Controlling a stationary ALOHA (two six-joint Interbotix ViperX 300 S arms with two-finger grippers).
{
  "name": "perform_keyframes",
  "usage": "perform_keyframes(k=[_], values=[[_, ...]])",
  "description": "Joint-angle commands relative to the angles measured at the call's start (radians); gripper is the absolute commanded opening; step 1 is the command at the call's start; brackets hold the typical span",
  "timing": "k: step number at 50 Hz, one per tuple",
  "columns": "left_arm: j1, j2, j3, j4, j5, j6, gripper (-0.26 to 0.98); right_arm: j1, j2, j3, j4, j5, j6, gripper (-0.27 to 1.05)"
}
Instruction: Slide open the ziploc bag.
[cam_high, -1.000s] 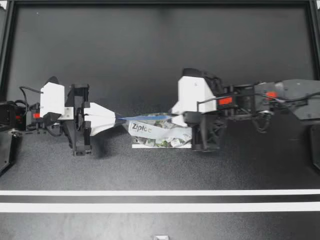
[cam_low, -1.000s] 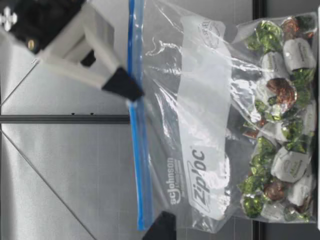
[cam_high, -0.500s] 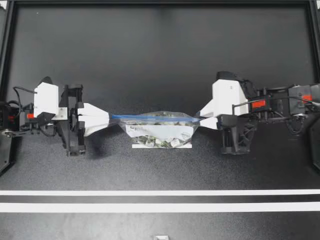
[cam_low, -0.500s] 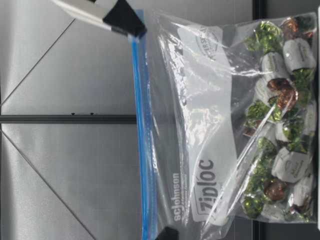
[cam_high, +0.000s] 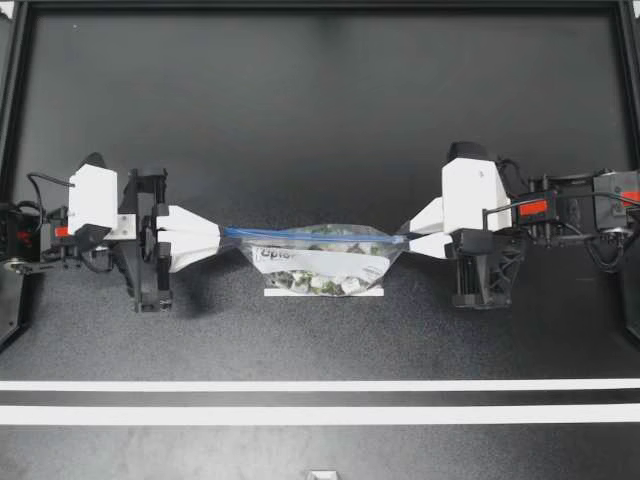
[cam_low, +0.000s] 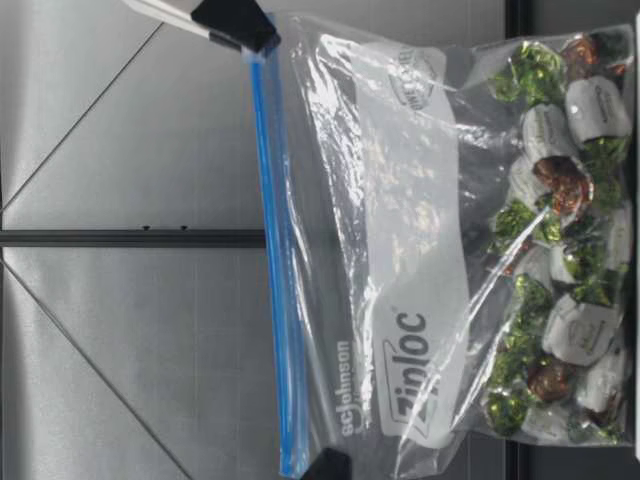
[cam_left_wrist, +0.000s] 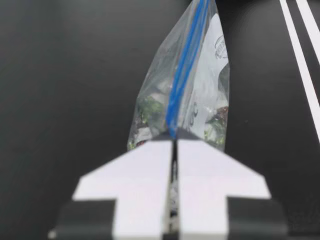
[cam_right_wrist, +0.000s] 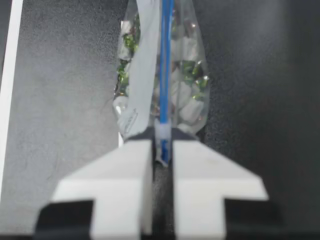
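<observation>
A clear ziploc bag (cam_high: 318, 262) of green, white and brown wrapped sweets hangs stretched between my two grippers, its blue zip strip (cam_high: 310, 236) running along the top. My left gripper (cam_high: 224, 236) is shut on the bag's left top corner (cam_left_wrist: 173, 131). At the right end of the strip, my right gripper (cam_high: 404, 240) is shut on the pale slider (cam_right_wrist: 163, 138). In the low view the bag (cam_low: 420, 250) appears turned on its side with the sweets (cam_low: 560, 240) at the right. There my right gripper (cam_low: 238, 22) pinches one end of the strip (cam_low: 272, 260) and my left gripper (cam_low: 326, 466) the other.
A short white strip (cam_high: 322, 292) lies on the black table under the bag. Two white lines (cam_high: 320, 385) (cam_high: 320, 413) cross the table nearer the front edge. A black frame (cam_high: 320, 6) borders the table's back and sides.
My right gripper has travelled right along the blue strip, from the middle of the bag to its right end. The left gripper drew back slightly left and the bag now hangs taut.
</observation>
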Motion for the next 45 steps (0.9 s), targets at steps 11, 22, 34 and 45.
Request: perform_keyframes(k=[11, 22, 34, 45], values=[[0.005, -0.011, -0.017, -0.002, -0.002, 0.002, -0.14, 0.002, -0.026, -0.005, -0.002, -0.052, 0.002, 0.0], [0.005, -0.017, -0.025, 0.003, -0.002, 0.003, 0.1, 0.002, -0.026, 0.005, 0.0, -0.087, 0.005, 0.31], [0.005, -0.037, -0.035, 0.021, -0.002, 0.003, 0.35, 0.002, -0.04, 0.037, 0.0, -0.216, 0.008, 0.37], [0.005, -0.138, -0.037, 0.044, 0.02, 0.002, 0.35, 0.002, -0.094, 0.106, 0.005, -0.448, 0.008, 0.37]])
